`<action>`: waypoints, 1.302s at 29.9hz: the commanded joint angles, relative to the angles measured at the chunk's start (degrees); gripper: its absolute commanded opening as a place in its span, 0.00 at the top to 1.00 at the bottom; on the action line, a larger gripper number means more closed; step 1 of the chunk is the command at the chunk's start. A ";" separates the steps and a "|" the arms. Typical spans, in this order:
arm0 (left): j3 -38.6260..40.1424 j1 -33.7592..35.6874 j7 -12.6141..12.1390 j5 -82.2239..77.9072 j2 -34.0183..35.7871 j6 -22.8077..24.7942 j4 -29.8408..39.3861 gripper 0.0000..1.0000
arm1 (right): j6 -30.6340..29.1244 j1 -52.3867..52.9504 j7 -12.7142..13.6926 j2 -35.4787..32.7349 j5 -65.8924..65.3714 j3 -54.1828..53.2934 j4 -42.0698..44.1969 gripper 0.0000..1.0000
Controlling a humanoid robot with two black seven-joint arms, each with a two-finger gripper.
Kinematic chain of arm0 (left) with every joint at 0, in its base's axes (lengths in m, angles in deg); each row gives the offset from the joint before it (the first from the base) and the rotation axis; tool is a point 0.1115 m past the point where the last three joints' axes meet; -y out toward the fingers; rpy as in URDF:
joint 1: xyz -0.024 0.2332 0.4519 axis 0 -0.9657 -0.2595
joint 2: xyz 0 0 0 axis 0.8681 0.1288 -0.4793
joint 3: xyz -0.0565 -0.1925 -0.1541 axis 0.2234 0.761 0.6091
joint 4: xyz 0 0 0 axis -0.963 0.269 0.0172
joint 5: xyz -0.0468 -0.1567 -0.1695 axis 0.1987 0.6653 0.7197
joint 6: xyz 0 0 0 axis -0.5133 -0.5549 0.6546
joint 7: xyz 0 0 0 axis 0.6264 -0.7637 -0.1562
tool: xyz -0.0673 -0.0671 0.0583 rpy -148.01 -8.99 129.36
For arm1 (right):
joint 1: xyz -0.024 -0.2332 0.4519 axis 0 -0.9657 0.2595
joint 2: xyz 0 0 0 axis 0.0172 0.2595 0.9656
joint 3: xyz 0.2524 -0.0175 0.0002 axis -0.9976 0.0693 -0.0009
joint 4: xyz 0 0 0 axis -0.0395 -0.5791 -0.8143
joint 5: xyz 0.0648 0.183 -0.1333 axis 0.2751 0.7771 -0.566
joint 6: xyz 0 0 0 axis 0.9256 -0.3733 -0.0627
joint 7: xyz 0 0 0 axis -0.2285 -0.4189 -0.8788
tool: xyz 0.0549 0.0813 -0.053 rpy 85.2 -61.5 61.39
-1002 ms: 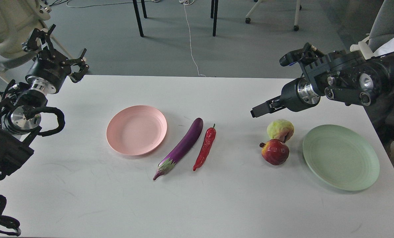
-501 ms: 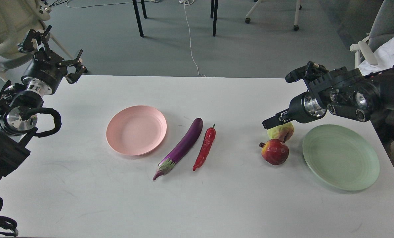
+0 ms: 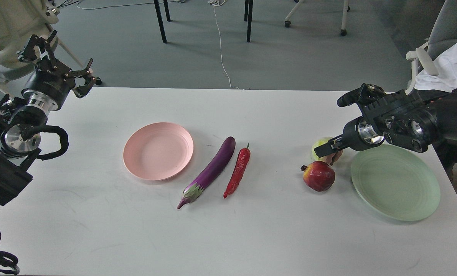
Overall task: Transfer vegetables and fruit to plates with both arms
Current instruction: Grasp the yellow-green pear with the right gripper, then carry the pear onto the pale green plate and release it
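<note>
The purple eggplant [image 3: 212, 170] and the red chili pepper [image 3: 238, 170] lie side by side at the table's middle, right of the empty pink plate [image 3: 158, 150]. The dark-red pomegranate [image 3: 319, 175] sits left of the empty green plate [image 3: 395, 182]. The yellow-green pear-like fruit [image 3: 320, 145] sits just behind the pomegranate. My right gripper [image 3: 325, 150] is low at this fruit, with a black finger across its front; its jaws cannot be told apart. My left gripper [image 3: 84, 77] is open and empty, raised over the table's far left corner.
The white table [image 3: 251, 237] ends at its far edge behind the plates. On the floor beyond it are chair legs [image 3: 160, 21] and a white cable [image 3: 221, 46]. A chair with white cloth [image 3: 449, 65] stands at the right.
My right gripper has moved right and down, from above the table left of the pear-like fruit onto it. My left arm has drawn slightly back to the left.
</note>
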State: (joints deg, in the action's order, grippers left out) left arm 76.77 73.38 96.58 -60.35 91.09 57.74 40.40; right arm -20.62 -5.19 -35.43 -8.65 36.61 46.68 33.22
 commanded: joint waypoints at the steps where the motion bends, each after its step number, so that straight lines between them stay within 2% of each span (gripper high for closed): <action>1: -0.05 -0.12 -0.02 -0.08 0.02 0.00 0.01 0.02 | 0.30 -0.94 -0.38 0.20 0.16 -0.29 0.74 0.15; 6: -0.05 -0.03 -0.02 -0.08 0.19 0.00 0.01 0.02 | 0.30 -0.33 -0.56 -0.07 0.07 -0.38 0.21 0.39; 8: 0.04 0.05 -0.02 -0.08 0.37 0.00 0.01 0.02 | 0.30 0.37 -0.56 -0.33 0.33 -0.47 -0.23 0.42; 12: 0.04 0.14 -0.02 -0.08 0.46 0.00 0.01 0.02 | 0.91 6.07 -0.56 -4.01 0.33 -0.56 -6.01 0.42; 17: 0.04 0.06 -0.02 0.01 1.51 0.00 0.01 0.02 | 1.79 14.69 -0.47 -13.84 -1.33 -0.29 -16.65 0.42; 25: 0.04 0.05 -0.02 -0.08 1.42 0.00 0.01 0.02 | 4.51 12.43 -0.21 -27.65 -11.44 -0.29 -19.92 0.42; 32: -0.05 -0.03 -0.02 -0.08 0.90 0.00 0.01 0.02 | 9.43 4.95 -0.12 -29.77 -12.59 -0.38 -19.04 0.36; 39: -0.05 -0.03 -0.02 -0.08 0.98 0.00 0.01 0.02 | 10.49 -0.49 -0.12 -29.07 -12.59 -0.47 -15.01 0.28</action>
State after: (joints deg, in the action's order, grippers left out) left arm 76.73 73.35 96.56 -60.43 91.95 57.74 40.41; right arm -10.30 -3.02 -35.56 -38.03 24.03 46.19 15.97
